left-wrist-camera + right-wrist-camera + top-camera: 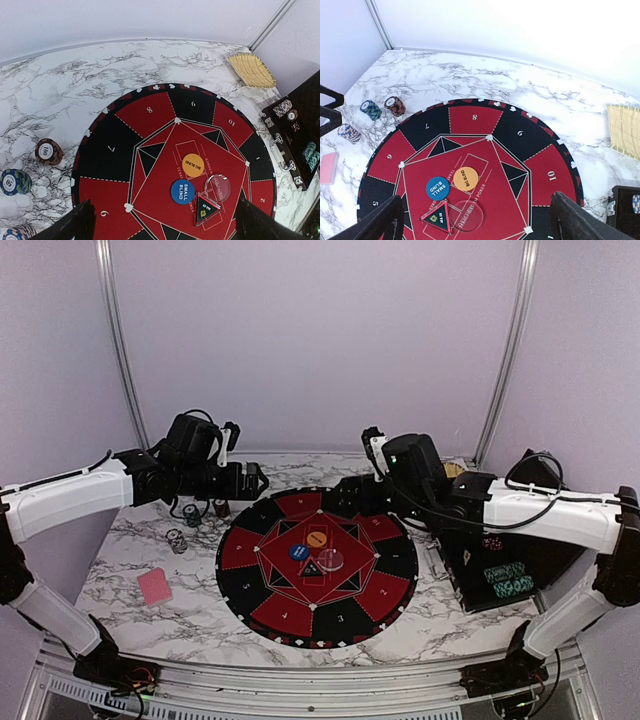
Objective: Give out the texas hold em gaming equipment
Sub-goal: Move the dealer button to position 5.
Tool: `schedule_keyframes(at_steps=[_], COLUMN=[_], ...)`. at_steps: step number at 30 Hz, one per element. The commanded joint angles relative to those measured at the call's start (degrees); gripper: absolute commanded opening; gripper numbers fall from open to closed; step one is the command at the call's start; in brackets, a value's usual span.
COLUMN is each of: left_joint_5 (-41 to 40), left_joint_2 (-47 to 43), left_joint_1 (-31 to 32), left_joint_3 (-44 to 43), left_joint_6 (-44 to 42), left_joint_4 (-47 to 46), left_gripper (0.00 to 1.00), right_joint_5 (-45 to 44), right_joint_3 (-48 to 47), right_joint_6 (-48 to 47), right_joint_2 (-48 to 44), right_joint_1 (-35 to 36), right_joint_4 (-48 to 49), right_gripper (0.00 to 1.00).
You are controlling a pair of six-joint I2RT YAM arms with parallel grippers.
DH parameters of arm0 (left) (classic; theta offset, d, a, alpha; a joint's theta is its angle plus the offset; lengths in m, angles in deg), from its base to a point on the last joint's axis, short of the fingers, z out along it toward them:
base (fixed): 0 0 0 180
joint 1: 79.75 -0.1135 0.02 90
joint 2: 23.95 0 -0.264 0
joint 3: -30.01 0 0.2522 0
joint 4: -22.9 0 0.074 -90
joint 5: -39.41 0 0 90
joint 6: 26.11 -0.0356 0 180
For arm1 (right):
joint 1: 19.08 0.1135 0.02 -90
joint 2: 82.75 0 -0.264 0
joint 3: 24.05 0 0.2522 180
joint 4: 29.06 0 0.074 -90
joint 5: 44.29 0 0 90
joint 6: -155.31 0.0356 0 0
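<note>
Three round buttons lie at the middle of the round black-and-red mat: blue, orange and clear. Three stacks of poker chips stand on the marble left of the mat. A pink-red pack of playing cards lies further left and nearer. My left gripper hovers open over the mat's far left edge. My right gripper hovers open over its far right edge. Both wrist views look down on the buttons between wide-apart fingers that hold nothing.
A small black-and-red triangular marker lies touching the buttons. An open black case with more chips stands right of the mat. A yellow woven mat lies at the far right corner. Walls close in behind and at both sides.
</note>
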Motion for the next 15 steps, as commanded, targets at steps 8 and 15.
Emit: schedule_keyframes(at_steps=[8, 15], left_joint_5=[-1.2, -2.3], left_joint_2=[-0.9, -1.7], left_joint_1=[-0.2, -0.4], left_joint_3=[-1.6, -1.3], left_joint_6=[-0.6, -0.9], left_joint_4=[1.1, 1.8], left_gripper=[0.99, 0.99], right_joint_5=[0.3, 5.0], right_joint_3=[-0.3, 4.2], right_joint_6=[-1.0, -3.5], right_joint_2=[4.6, 6.6], right_joint_1=[-0.3, -0.8], right_joint_4=[-4.1, -4.2], right_gripper=[0.98, 0.96])
